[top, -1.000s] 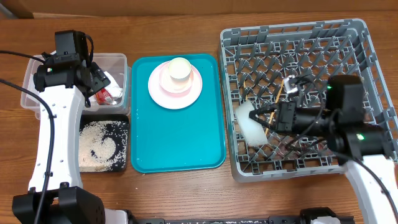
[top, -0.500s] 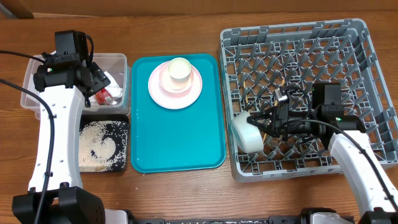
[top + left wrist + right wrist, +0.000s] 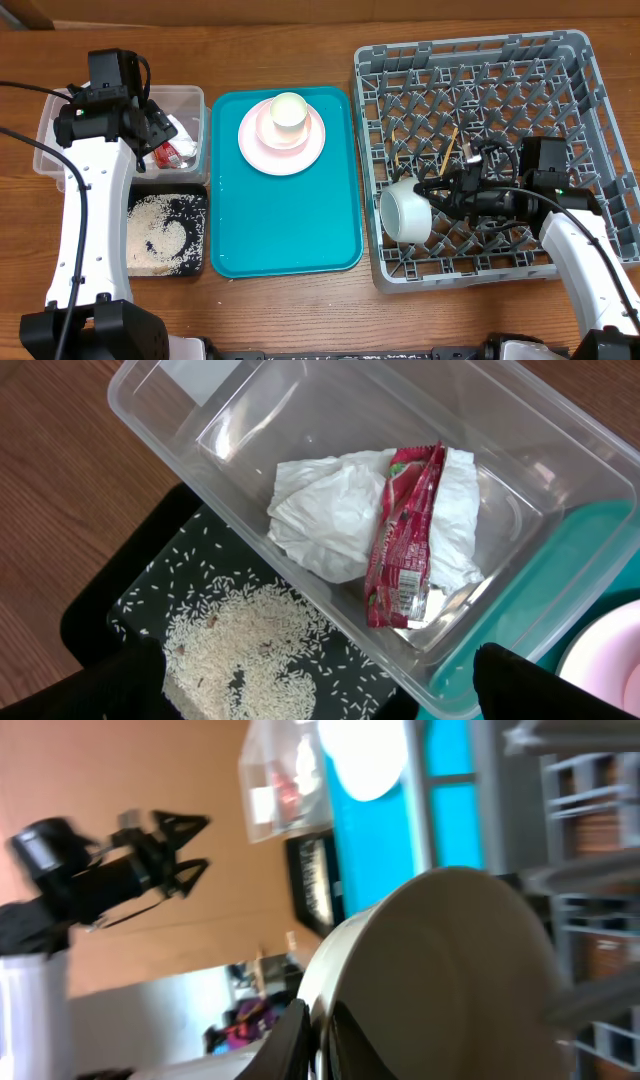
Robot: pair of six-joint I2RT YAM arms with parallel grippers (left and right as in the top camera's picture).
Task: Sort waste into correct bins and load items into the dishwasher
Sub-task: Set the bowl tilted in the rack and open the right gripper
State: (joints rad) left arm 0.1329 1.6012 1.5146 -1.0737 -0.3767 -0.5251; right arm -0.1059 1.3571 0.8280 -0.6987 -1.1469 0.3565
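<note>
Overhead: right pincer (image 3: 432, 193) clamps bowl (image 3: 404, 214) in rack (image 3: 480, 60); left pincer (image 3: 160, 127) wide over tub (image 3: 187, 95) holding napkin (image 3: 320, 510), wrapper (image 3: 400, 540).

Brown wood-grain tbl (image 3: 290, 305) w/ even light.

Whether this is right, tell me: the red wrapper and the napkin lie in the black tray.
Wrong. The wrapper and napkin lie in the clear tub, not the black tray, which holds rice. The left wrist view shows it.
</note>
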